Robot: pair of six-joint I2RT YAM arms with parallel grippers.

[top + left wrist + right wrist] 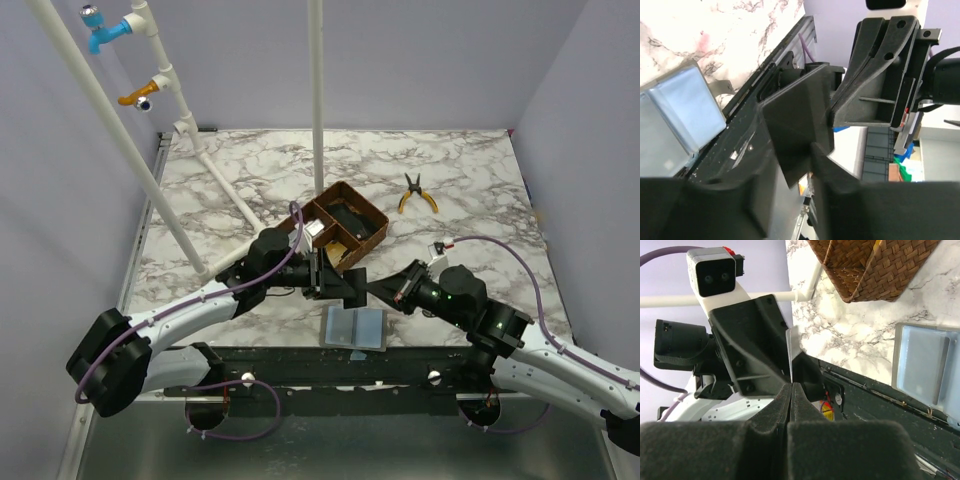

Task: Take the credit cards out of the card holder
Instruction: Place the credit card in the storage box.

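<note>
Just above the open card holder (355, 327), the right tool (791, 390) pinches a black credit card (789, 355) edge-on. The left tool (340, 283) meets it there, jaws partly spread.

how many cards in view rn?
1, as far as I can tell: one card edge-on in the right fingers. More may be hidden in the holder.
</note>
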